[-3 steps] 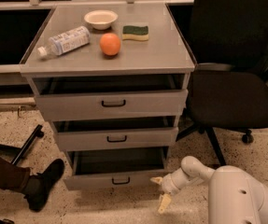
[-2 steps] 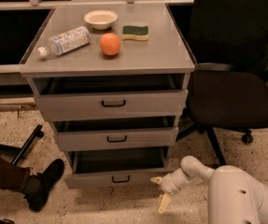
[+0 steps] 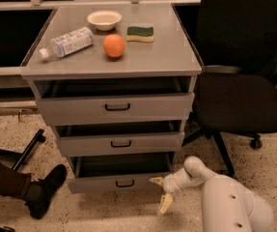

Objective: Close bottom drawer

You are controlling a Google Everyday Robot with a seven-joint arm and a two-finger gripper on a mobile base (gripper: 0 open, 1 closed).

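Observation:
The bottom drawer (image 3: 118,181) is the lowest grey drawer of the three-drawer cabinet, with a shallow front and a small black wire handle (image 3: 124,183). It stands pulled out, its dark inside showing. My gripper (image 3: 160,195) is at the drawer front's right end, just in front of it near the floor. Its cream fingers (image 3: 165,203) are spread apart and hold nothing. One fingertip is at the drawer's front right corner; I cannot tell if it touches. My white arm (image 3: 229,202) fills the lower right.
The middle drawer (image 3: 120,142) and top drawer (image 3: 115,108) also stand out. On the cabinet top (image 3: 172,52) lie a water bottle (image 3: 66,42), orange (image 3: 114,46), bowl (image 3: 104,19) and sponge (image 3: 140,33). A black office chair (image 3: 242,95) stands right. A person's shoe (image 3: 46,190) is left.
The bottom drawer front sits slightly further in. My gripper has moved a little to the left.

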